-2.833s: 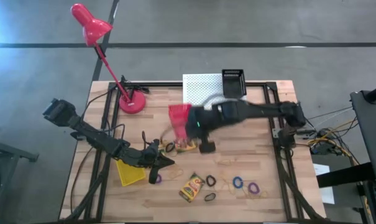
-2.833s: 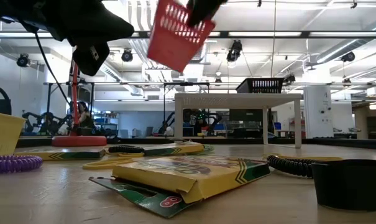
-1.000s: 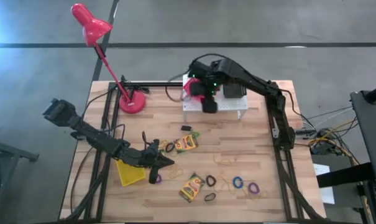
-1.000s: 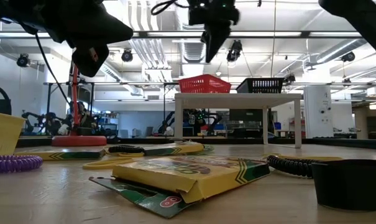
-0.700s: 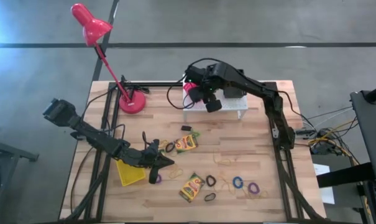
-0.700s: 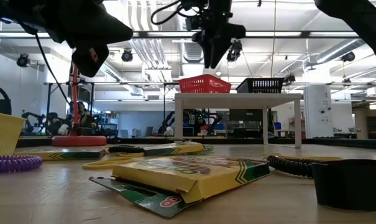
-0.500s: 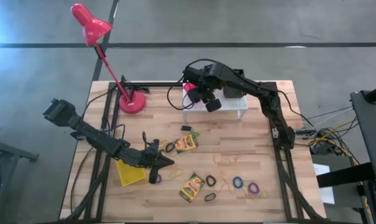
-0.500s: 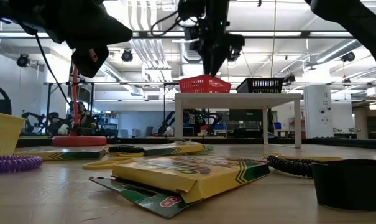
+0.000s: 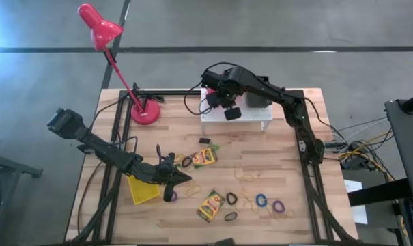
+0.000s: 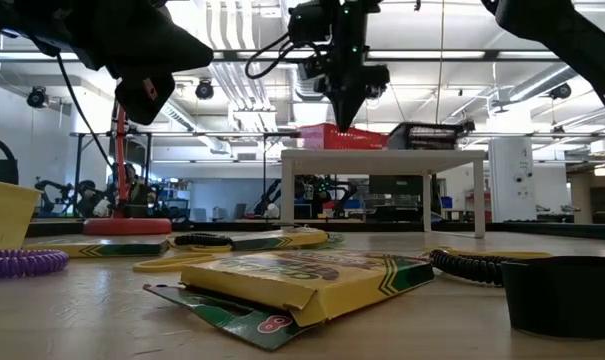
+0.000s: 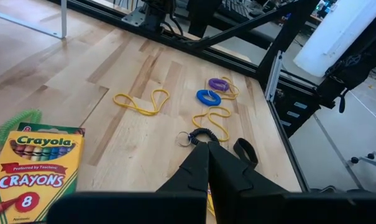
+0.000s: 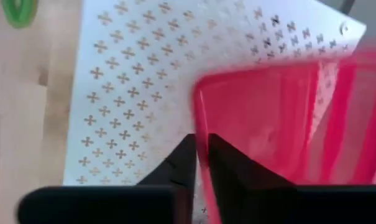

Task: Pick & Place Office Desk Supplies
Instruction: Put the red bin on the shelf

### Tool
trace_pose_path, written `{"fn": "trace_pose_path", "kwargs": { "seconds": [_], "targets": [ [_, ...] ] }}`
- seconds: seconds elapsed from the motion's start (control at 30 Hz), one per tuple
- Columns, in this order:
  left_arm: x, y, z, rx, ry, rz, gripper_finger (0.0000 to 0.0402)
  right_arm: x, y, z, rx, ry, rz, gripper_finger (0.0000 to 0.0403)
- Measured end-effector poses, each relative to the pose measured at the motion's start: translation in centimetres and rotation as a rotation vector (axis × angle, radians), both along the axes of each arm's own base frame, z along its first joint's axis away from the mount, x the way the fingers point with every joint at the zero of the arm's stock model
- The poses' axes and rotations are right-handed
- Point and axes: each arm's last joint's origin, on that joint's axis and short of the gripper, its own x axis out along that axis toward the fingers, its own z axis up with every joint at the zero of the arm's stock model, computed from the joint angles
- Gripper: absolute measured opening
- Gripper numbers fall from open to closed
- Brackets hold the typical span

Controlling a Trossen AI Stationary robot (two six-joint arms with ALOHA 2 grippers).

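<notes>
The right gripper (image 9: 220,102) now sits lower on the shelf (image 9: 250,116), at the table's 12 o'clock. Its fingers are pinched on the red basket's (image 10: 344,136) rim, apparently nudging the basket into place. Only the right wrist view shows this pinch. The left gripper (image 9: 182,178), fingers together, waits at 8 o'clock beside the yellow basket (image 9: 143,190).

Red mesh basket (image 10: 342,137) upright on shelf beside black basket (image 10: 429,136); crayon boxes (image 9: 210,205), elastic loops (image 9: 261,201) on tabletop.
</notes>
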Motion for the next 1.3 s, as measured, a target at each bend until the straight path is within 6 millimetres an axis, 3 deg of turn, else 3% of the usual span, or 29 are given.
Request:
{"fn": "trace_pose_path", "kwargs": {
  "seconds": [1.1,1.3],
  "targets": [
    [0.0,0.0,0.0,-0.002,-0.001,0.000,0.0006,2.4,-1.8,0.8,-0.032,-0.351,-0.158,0.0027],
    [0.0,0.0,0.0,-0.004,-0.001,0.001,0.0006,3.0,-2.2,-0.7,-0.024,-0.333,-0.200,0.0038]
  ]
}}
